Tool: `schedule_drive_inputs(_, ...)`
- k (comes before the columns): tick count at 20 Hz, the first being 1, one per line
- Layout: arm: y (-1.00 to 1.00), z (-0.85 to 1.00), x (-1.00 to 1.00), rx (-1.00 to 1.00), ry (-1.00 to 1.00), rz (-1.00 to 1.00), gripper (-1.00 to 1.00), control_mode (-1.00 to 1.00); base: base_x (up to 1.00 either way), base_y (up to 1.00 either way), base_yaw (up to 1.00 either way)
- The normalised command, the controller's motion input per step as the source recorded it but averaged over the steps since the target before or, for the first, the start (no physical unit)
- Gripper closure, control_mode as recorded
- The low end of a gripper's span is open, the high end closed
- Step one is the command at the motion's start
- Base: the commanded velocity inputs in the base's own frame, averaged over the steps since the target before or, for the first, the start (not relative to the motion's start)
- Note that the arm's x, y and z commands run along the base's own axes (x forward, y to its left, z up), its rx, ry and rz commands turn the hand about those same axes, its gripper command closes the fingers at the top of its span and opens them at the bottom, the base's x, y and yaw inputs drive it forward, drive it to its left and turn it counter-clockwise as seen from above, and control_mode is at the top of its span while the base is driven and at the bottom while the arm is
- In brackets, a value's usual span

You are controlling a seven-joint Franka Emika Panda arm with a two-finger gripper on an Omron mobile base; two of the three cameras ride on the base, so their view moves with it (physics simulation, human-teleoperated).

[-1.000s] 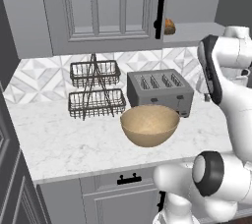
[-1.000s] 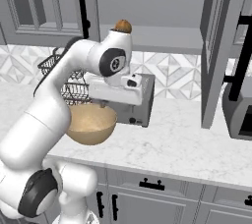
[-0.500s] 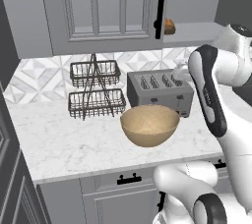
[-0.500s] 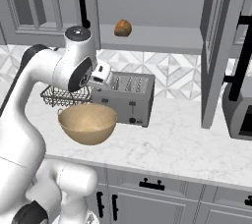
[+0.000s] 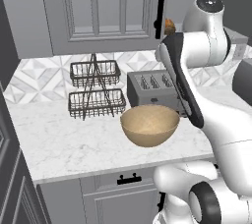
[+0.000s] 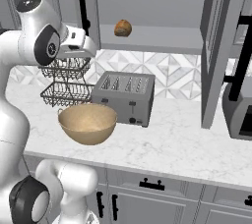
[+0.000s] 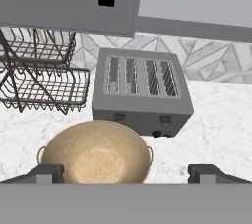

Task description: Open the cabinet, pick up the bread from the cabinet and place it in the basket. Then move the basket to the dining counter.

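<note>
Wide-open and empty, my gripper (image 7: 126,171) hangs above the basket (image 7: 95,152), its two dark fingertips (image 7: 47,173) spread to either side of the basket's near rim, touching nothing. That basket (image 6: 87,123) stands on the marble worktop (image 6: 162,144) just in front of the toaster (image 6: 124,97), which serves as my landmark. Left of the toaster stands a black wire rack (image 5: 95,91), two tiers high. Above and behind the toaster, the cabinet (image 6: 152,7) is open, its right door (image 6: 219,41) swung outward, well to the toaster's right. The bread (image 6: 123,28) sits on the cabinet's grey shelf (image 6: 157,39), almost straight above the toaster and well apart from my fingers. From the left, the bread (image 5: 170,25) peeks out past the edge of the left door (image 5: 106,9) with its black bar handle (image 5: 160,7).
</note>
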Motion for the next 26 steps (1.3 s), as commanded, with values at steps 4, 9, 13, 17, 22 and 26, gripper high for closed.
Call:
schedule_drive_inputs(4, 0.19, 0.72, 0.35, 0.0, -0.22, -0.01, -1.0, -1.0, 0.0, 0.0, 0.0)
schedule_drive_inputs(9, 0.15, 0.39, 0.32, 0.07, -0.19, -0.1, -1.0, -1.0, 0.0, 0.0, 0.0)
schedule_drive_inputs(13, 0.0, 0.34, 0.24, 0.16, -0.19, -0.05, -1.0, -1.0, 0.0, 0.0, 0.0)
schedule_drive_inputs(17, 0.0, 0.31, 0.31, 0.09, -0.06, 0.03, -1.0, -1.0, 0.0, 0.0, 0.0)
schedule_drive_inputs(22, 0.03, 0.18, 0.4, -0.07, 0.0, 0.02, -1.0, -1.0, 0.0, 0.0, 0.0)
schedule_drive_inputs(26, 0.0, 0.18, 0.33, -0.03, 0.0, 0.0, -1.0, -1.0, 0.0, 0.0, 0.0)
